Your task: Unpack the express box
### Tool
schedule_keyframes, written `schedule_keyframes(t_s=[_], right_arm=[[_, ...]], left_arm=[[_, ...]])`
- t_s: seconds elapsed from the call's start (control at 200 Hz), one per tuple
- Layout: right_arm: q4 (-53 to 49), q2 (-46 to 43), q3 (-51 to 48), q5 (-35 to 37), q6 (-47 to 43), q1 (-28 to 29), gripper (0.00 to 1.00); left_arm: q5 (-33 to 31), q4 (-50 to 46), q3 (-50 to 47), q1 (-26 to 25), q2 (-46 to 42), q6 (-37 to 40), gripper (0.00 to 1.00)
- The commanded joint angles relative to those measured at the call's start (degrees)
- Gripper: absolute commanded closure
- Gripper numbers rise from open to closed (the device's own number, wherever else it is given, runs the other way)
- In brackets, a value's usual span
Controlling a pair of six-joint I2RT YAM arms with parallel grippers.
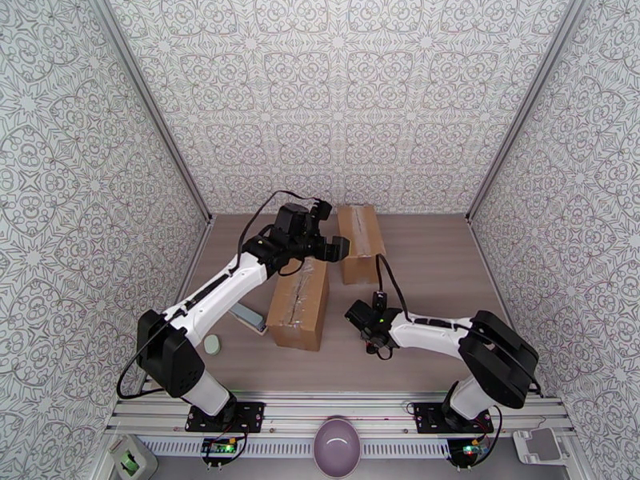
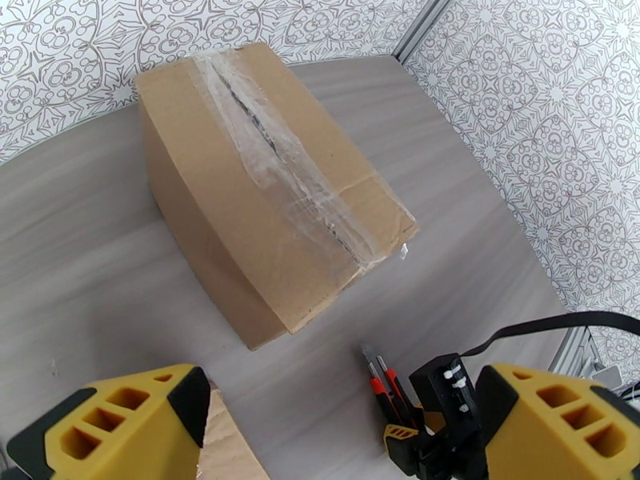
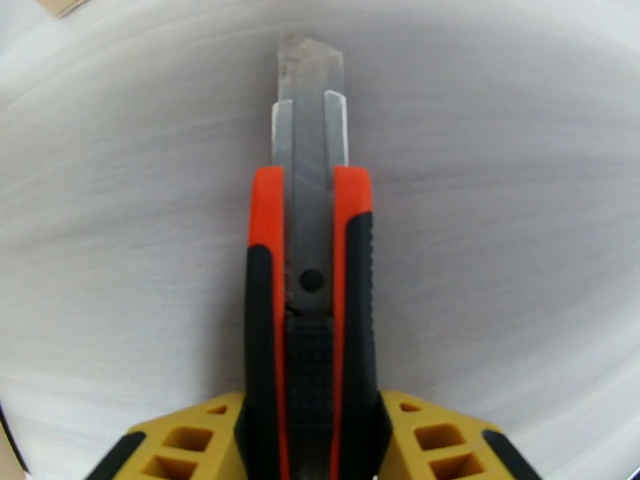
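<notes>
I am at the cutting step: knife in hand, tape not yet dealt with. My right pincer is closed tight on the black-and-orange handle of a utility knife. The blade is pushed out and pointing forward over the bare table, low and near the surface. My left pincer is spread wide with nothing between its fingers. It hangs above the gap between the two boxes.

The box I take to be the express one is the far cardboard box, which sits toward the back wall with clear tape along its top seam. A dark line runs under part of that tape — whether it is a cut or only the gap between the flaps, I cannot tell. From the left wrist view the knife tip points at that box's near corner, close to it but apart. A second, near cardboard box lies under my left arm, to the left of the knife, also taped along its top.

The next move, as I judge it, calls for raising the blade from table height to the top of the box and lining it up with the seam. Then I draw it along shallowly, so that only the tape is cut and not whatever is inside. My open left pincer is well placed to press down on the box and stop it from sliding — a light carton would likely shift under the blade's drag.
</notes>
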Motion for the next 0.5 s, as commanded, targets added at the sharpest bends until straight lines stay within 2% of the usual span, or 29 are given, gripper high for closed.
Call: schedule_keyframes(t_s=[0.0, 0.245, 0.365, 0.495], right_arm=[[1.97, -7.09, -0.11, 4.28, -5.99, -0.35, 0.60], [6.96, -20.53, 1.60, 7.93, -25.16, -0.46, 0.60], [7.30, -23.32, 4.31, 8.66, -33.42, -0.86, 0.59], [8.99, -24.44, 7.37, 5.95, -41.98, -1.31, 0.57]], left_arm=[[0.98, 1.07, -0.44, 0.70, -1.15, -1.53, 0.06], [12.41, 14.48, -7.44, 0.62, -5.57, -2.83, 0.07], [16.23, 17.90, -9.20, 0.75, -7.39, -3.12, 0.07], [21.46, 22.67, -11.19, 0.40, -9.07, -3.56, 0.08]])
